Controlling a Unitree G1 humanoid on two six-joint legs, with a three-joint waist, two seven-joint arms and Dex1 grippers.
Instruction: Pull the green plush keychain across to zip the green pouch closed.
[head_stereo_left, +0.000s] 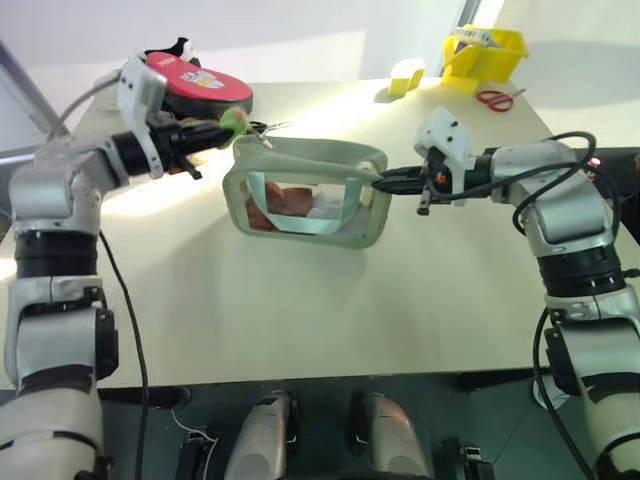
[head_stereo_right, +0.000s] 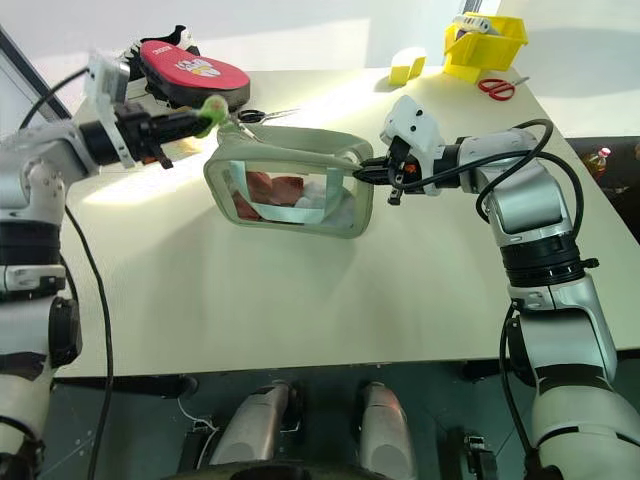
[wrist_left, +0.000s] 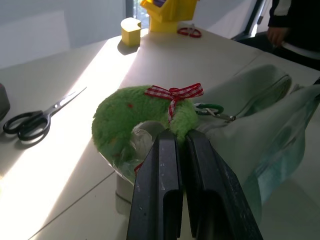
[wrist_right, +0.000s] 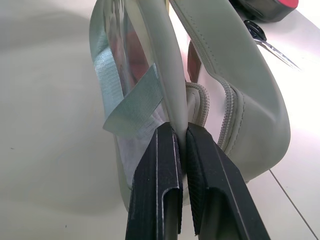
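The green pouch (head_stereo_left: 368, 218) stands on the table's middle, its clear side window showing red and white contents. The zipper runs along its top. The green plush keychain (head_stereo_left: 237, 119), a fuzzy lime ring with a red checked bow (wrist_left: 175, 93), sits at the pouch's left top corner, clipped to the zipper pull. My left gripper (head_stereo_left: 222, 129) is shut on the plush (wrist_left: 117, 120), fingers level and pointing right. At the opposite end my right gripper (head_stereo_left: 381, 183) is shut on the pouch's pale edge (wrist_right: 172, 85) beside the zipper, holding that end.
A red oval pad (head_stereo_left: 195, 80) lies behind my left gripper, and black scissors (head_stereo_right: 255, 116) are just beyond the pouch. At the far right stand a yellow bin (head_stereo_left: 485, 55), a yellow block (head_stereo_left: 407, 75) and red scissors (head_stereo_left: 494, 98). A person (wrist_left: 295, 25) stands beyond the table.
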